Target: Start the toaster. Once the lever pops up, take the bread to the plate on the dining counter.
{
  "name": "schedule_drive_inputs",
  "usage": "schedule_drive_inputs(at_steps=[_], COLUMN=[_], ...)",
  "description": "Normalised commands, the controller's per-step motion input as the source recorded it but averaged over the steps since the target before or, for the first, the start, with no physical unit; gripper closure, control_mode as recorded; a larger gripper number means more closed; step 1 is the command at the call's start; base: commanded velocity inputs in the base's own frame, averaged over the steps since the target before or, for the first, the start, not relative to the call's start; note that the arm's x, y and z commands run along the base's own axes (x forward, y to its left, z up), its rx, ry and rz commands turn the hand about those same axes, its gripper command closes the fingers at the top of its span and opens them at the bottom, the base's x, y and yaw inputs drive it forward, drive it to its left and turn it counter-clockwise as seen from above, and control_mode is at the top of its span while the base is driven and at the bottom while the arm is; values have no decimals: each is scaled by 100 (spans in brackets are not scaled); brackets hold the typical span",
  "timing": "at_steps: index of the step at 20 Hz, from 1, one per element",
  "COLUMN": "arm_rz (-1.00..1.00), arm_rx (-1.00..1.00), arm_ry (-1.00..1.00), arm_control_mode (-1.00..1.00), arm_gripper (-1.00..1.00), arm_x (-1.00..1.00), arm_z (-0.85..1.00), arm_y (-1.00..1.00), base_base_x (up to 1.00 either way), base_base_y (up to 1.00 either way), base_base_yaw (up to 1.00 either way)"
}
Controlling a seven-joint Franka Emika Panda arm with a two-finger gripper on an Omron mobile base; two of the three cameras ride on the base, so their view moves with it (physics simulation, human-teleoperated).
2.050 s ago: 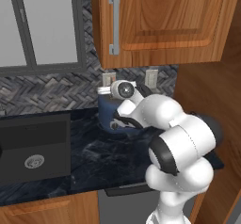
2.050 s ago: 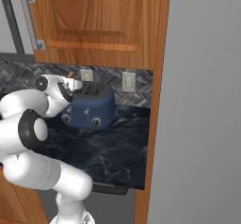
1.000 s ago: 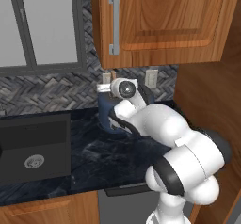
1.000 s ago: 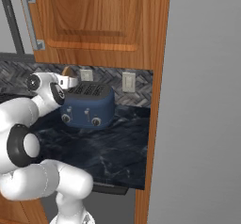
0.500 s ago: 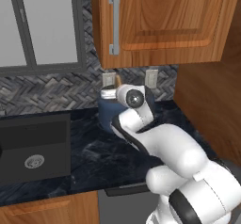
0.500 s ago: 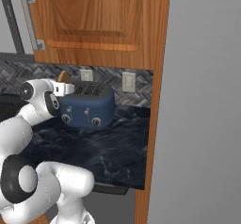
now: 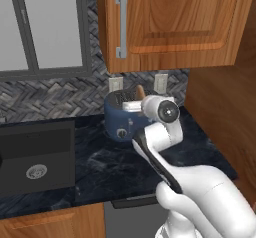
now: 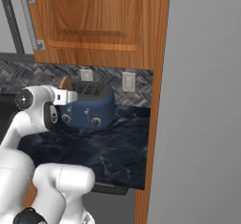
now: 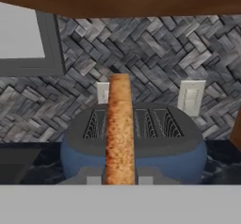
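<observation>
The dark-blue toaster [image 7: 116, 118] [image 8: 90, 106] [image 9: 141, 148] stands on the black worktop against the herringbone backsplash. My gripper [image 9: 119, 180] is shut on the bread [image 9: 119, 129], a golden-brown slice seen edge-on that rises in front of the toaster's slots. In the base views the bread [image 7: 140, 91] [image 8: 63, 83] pokes up behind the hand, at the height of the toaster's top, and my gripper [image 7: 133, 104] [image 8: 66, 96] sits level right beside the toaster. The levers are too small to read. The plate and the dining counter are out of view.
A sink [image 7: 35, 157] is sunk into the worktop to the left. A wooden wall cabinet [image 7: 170, 17] hangs low above the toaster. Two wall outlets [image 9: 190, 98] sit on the backsplash behind it. A wooden side panel and a tall grey front [image 8: 202, 100] close off the right.
The arm has swung its elbow down and back toward the base. The hand has turned level to face the toaster, still holding the bread close by its top.
</observation>
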Motion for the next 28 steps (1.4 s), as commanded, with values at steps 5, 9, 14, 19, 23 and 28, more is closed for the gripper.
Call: schedule_drive_inputs(at_steps=[5, 9, 14, 19, 23, 28], arm_rz=[0, 0, 0, 0, 0, -2], arm_rx=[0, 0, 0, 0, 0, 0], arm_ry=[12, 16, 17, 11, 6, 4], arm_control_mode=[-100, -100, -100, -100, -100, -100], arm_gripper=[100, 100, 100, 100, 100, 100], arm_x=[-76, -76, -68, -50, -35, -3], arm_z=[6, 5, 2, 2, 1, 0], arm_y=[-60, -44, -33, -15, -1, 0], base_base_x=[0, 0, 0, 0, 0, 0], base_base_y=[0, 0, 0, 0, 0, 0], base_base_yaw=[0, 0, 0, 0, 0, 0])
